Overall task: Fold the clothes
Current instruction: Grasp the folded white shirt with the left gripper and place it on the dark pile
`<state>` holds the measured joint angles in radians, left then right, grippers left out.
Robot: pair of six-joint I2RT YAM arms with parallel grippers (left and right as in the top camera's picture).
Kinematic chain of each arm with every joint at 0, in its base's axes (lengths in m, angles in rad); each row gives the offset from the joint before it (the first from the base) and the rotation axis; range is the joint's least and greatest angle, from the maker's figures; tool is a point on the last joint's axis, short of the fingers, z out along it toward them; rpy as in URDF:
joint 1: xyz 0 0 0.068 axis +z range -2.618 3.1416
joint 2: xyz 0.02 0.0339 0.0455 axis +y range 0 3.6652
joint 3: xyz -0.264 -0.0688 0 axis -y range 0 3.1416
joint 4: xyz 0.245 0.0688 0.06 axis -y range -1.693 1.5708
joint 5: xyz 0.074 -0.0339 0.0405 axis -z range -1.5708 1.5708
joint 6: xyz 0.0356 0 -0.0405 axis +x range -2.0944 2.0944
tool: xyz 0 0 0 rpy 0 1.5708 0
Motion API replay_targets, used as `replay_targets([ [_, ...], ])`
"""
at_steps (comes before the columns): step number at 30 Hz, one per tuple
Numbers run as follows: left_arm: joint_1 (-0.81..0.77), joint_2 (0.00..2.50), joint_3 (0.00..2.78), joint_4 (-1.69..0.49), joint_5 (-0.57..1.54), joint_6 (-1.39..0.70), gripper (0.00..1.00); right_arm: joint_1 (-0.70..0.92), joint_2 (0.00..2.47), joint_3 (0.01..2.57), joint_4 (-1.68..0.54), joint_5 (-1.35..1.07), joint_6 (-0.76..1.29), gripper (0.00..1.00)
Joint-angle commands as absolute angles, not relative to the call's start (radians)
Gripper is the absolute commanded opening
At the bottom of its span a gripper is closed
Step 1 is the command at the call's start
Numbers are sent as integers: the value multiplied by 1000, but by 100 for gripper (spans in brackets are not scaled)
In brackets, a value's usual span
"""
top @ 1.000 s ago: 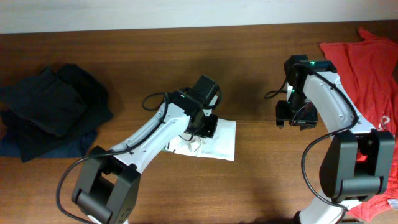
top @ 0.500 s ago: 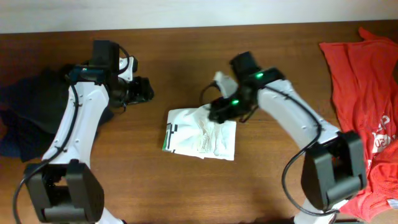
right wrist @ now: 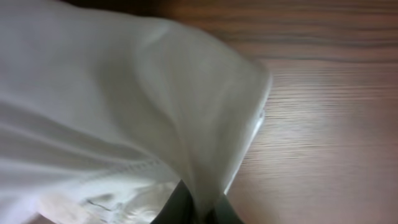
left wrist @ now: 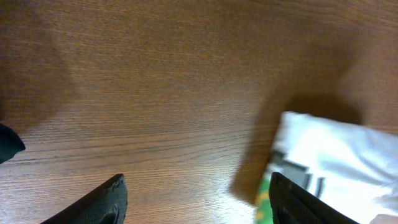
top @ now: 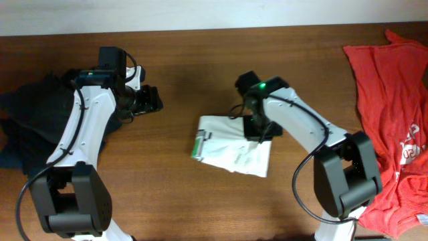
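Bare table runs open between the left gripper and the white T-shirt: you may pass there. At the shirt's far right corner the right gripper, clamped on cloth, and its arm bar your way. On the left, dark garments bound the table; the red T-shirt bounds its right.

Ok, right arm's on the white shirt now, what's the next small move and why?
Probably open the right gripper and lift straight up. The white T-shirt already lies as a compact folded bundle, with its edge pinched in that gripper; the left gripper is open and off to the side, so nothing else holds it.
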<state>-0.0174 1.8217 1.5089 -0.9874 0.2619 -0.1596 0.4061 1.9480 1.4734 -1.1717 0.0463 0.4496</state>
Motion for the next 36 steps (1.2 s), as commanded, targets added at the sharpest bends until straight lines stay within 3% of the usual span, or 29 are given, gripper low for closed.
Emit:
replay_targets([
  [1, -14, 1827, 1505, -997, 267, -148, 74, 359, 1953, 1475, -1177, 125, 461, 16],
  [8, -37, 1827, 1505, -1032, 319, -136, 81, 315, 1953, 1325, -1174, 244, 484, 48],
  [11, -115, 1834, 1500, -1030, 380, -57, 87, 279, 1953, 1326, -1199, 237, 483, 48],
  [16, -190, 1916, 1459, -958, 575, -6, 87, 215, 1822, 1363, -1257, 223, 466, 49],
  [17, -201, 1945, 1459, -950, 593, -3, 91, 207, 1794, 1370, -1257, 208, 444, 50],
  [23, -323, 2205, 1459, -808, 743, 23, 90, 168, 1713, 1371, -1295, 191, 416, 52],
  [24, -351, 2222, 1459, -786, 743, 24, 73, 168, 1713, 1371, -1295, 191, 416, 52],
  [25, -373, 2223, 1459, -770, 735, 23, 31, 168, 1713, 1371, -1298, 191, 416, 52],
  [26, -379, 2219, 1469, -756, 702, 23, 0, 168, 1713, 1371, -1303, 192, 415, 52],
  [30, -258, 2108, 1598, -921, 312, -19, 0, 146, 1713, 1372, -1306, 194, 397, 52],
  [33, -27, 1902, 1731, -1006, 27, -22, 0, 110, 1713, 1371, -1311, 192, 397, 52],
  [36, 161, 1802, 1768, -951, -160, -22, 0, 109, 1713, 1372, -1311, 192, 397, 52],
])
